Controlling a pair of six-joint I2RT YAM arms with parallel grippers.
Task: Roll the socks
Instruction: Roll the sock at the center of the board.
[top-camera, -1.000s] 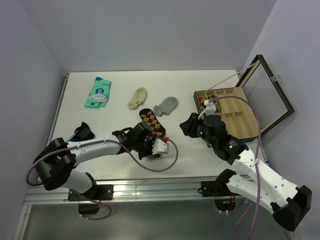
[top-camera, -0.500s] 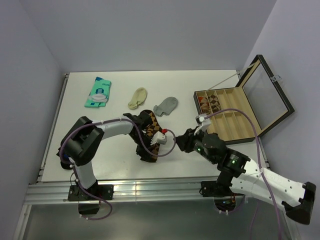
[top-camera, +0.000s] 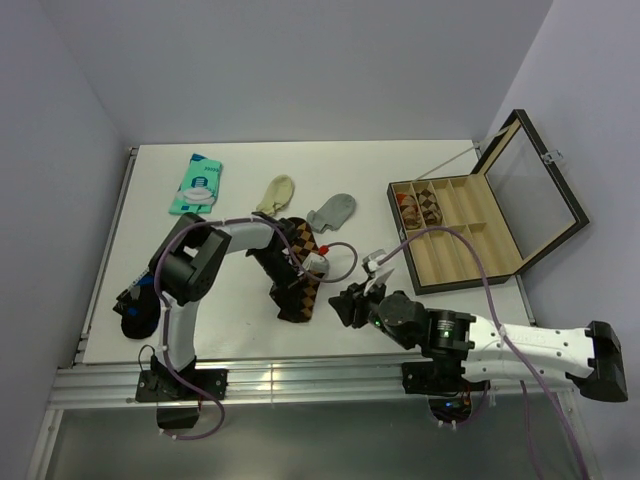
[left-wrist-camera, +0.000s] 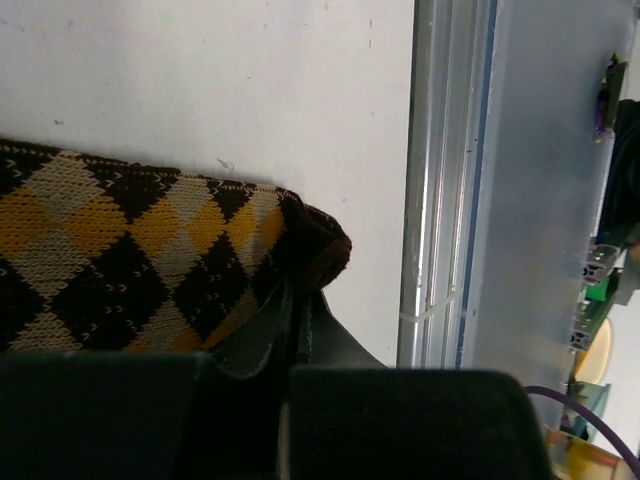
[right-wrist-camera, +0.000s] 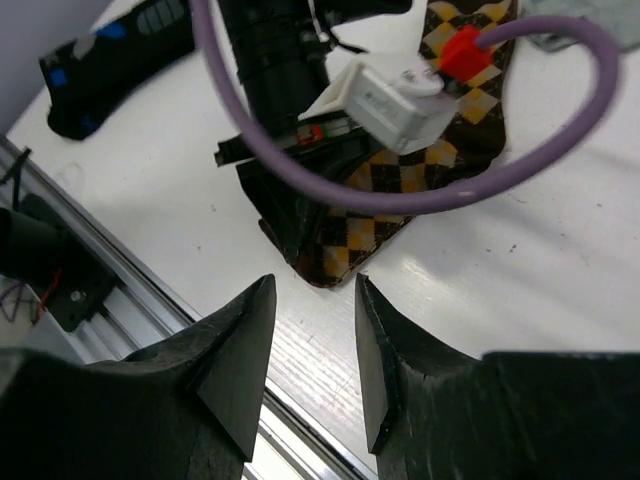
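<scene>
The long dark-brown argyle sock (top-camera: 300, 262) lies stretched toward the near edge. My left gripper (top-camera: 293, 303) is shut on its near end. In the left wrist view the fingers (left-wrist-camera: 260, 335) pinch the dark tip of the argyle sock (left-wrist-camera: 120, 255). My right gripper (top-camera: 347, 306) is open and empty, just right of that end. In the right wrist view the right gripper (right-wrist-camera: 312, 287) points at the sock's tip (right-wrist-camera: 345, 250), not touching it. The cream sock (top-camera: 275, 195) and the grey sock (top-camera: 332, 212) lie flat behind.
A teal-and-white packet (top-camera: 197, 183) lies at the back left. An open wooden box (top-camera: 470, 235) with rolled socks in two compartments stands at the right. A black-and-blue item (top-camera: 138, 305) lies at the left edge. The metal rail (left-wrist-camera: 440, 200) of the near edge is close.
My left gripper stayed shut on the argyle sock's near end and turned. My right arm moved left and down, closing in on that end.
</scene>
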